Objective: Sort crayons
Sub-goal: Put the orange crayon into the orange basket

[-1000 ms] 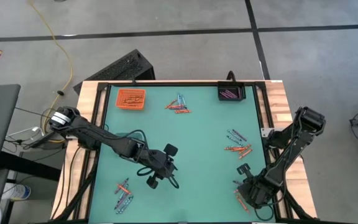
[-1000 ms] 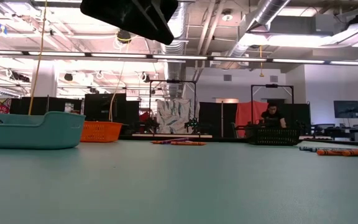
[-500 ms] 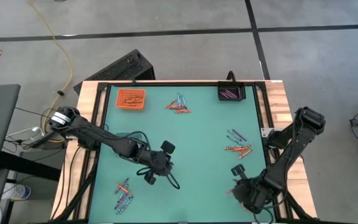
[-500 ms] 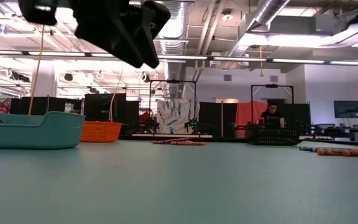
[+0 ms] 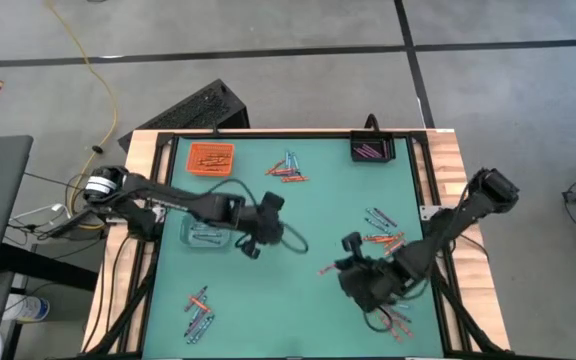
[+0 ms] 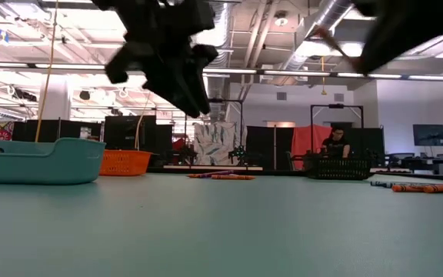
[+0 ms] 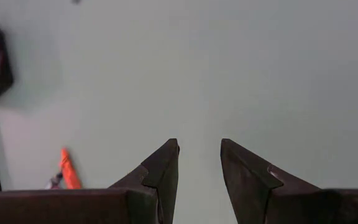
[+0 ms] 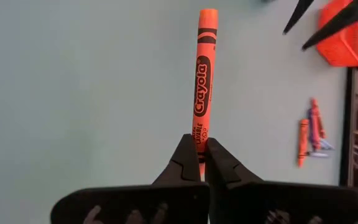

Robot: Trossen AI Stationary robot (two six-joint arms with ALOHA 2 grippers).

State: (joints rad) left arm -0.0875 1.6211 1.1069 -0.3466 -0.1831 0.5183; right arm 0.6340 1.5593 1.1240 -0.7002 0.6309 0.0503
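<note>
right gripper (image 5: 328, 268) sits over the right-centre of the green table (image 5: 318, 215) in the high view, with a thin orange crayon (image 5: 326, 269) poking out of it toward the table's middle. the orange tray (image 5: 210, 159) is way off at the far left corner, so my guess is that's where this one goes, and it's a long diagonal trip. left gripper (image 5: 251, 249) hangs over left-centre, just beside a teal tray (image 5: 204, 233), and it's actually the nearer arm to that orange tray. loose crayon piles are scattered around: one near the far edge (image 5: 288, 168), one by the right edge (image 5: 383, 230), one at the near left (image 5: 198, 308). low view doesn't help much — dark arm shapes hang up top, the orange tray (image 6: 124, 162) shows beyond a teal-looking tray (image 6: 38, 161), and a person (image 6: 335, 144) sits in the room behind. left wrist view: the left gripper (image 7: 199, 151) is empty with a narrow gap between its fingers, bare table under it, one orange crayon (image 7: 69, 170) off to the side. right wrist view is the good one — the right gripper (image 8: 197, 148) is pinched closed on the base end of the crayon (image 8: 202, 87), long axis running straight out in line with the fingers, and the orange tray (image 8: 345, 42) shows off at the corner.
</note>
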